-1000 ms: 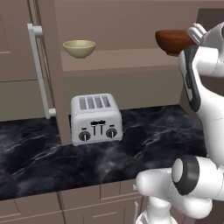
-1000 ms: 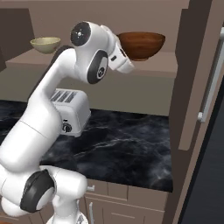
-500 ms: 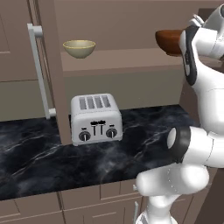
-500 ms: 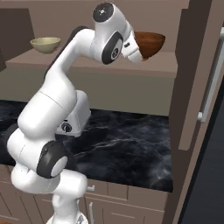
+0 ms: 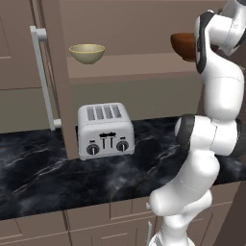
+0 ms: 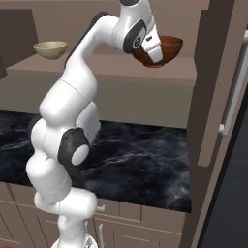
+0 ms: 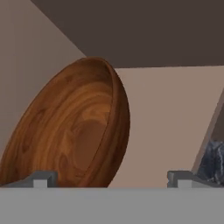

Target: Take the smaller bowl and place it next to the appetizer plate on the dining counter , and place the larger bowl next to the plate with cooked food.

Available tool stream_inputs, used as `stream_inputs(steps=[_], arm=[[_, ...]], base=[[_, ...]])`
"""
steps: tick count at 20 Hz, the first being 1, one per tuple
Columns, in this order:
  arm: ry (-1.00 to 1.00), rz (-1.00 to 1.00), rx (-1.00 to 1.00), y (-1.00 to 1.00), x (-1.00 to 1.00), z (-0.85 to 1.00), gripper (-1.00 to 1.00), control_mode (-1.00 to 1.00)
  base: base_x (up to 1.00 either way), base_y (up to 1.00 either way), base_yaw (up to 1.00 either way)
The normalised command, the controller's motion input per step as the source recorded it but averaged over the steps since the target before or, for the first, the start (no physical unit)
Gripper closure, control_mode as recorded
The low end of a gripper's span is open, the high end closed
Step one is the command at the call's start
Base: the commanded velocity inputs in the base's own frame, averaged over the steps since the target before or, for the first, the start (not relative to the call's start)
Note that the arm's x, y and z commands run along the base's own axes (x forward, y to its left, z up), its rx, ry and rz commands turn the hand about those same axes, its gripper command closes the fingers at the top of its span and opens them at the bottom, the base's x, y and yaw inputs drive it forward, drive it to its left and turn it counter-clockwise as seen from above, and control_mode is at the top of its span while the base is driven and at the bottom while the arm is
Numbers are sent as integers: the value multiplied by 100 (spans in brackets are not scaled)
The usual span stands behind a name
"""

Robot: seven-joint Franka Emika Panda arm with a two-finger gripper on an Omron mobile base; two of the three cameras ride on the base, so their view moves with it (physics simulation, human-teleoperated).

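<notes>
The larger bowl point(image 6: 169, 47), dark reddish-brown wood, sits on the upper shelf point(image 6: 116, 68); the arm hides part of the larger bowl point(image 5: 180, 44) in the left base view. My gripper point(image 6: 156, 56) is at its near left side. In the hand view my gripper point(image 7: 111, 179) is open, and the larger bowl point(image 7: 74, 135) rises close ahead with its rim between the two fingertips point(image 7: 41, 179); nothing is held. The smaller bowl point(image 5: 87, 53), pale cream, stands further left on the same shelf, also seen as the smaller bowl point(image 6: 50, 49). The dining counter and both plates are out of view.
A silver toaster point(image 5: 105, 130) stands on the black marble wall counter point(image 5: 43, 168) under the shelf. A tall cabinet with a long handle point(image 5: 44, 79) is on the left. A brown side panel point(image 6: 213, 92) and another handle point(image 6: 233, 82) close off the right.
The arm has stretched upward and the hand has swung up and right, from left of the brown bowl to right against it. The jaws stayed open.
</notes>
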Motion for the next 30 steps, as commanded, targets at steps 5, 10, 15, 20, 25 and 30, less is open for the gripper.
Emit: stream_inputs(steps=[5, 10, 15, 20, 25, 30], arm=[[0, 0, 1, 0, 25, -18, -100, -100], [0, 0, 0, 0, 3, -69, -100, -100], [-4, 0, 0, 0, 49, -49, -100, -100], [-17, 1, 5, 0, 65, -10, -100, -100], [-16, 0, 6, 0, 39, -31, 100, -100], [-15, 0, 10, 5, 42, -39, 100, -100]], base=[[0, 0, 0], [0, 0, 0], [0, 0, 0], [0, 0, 0], [0, 0, 0], [0, 0, 0]])
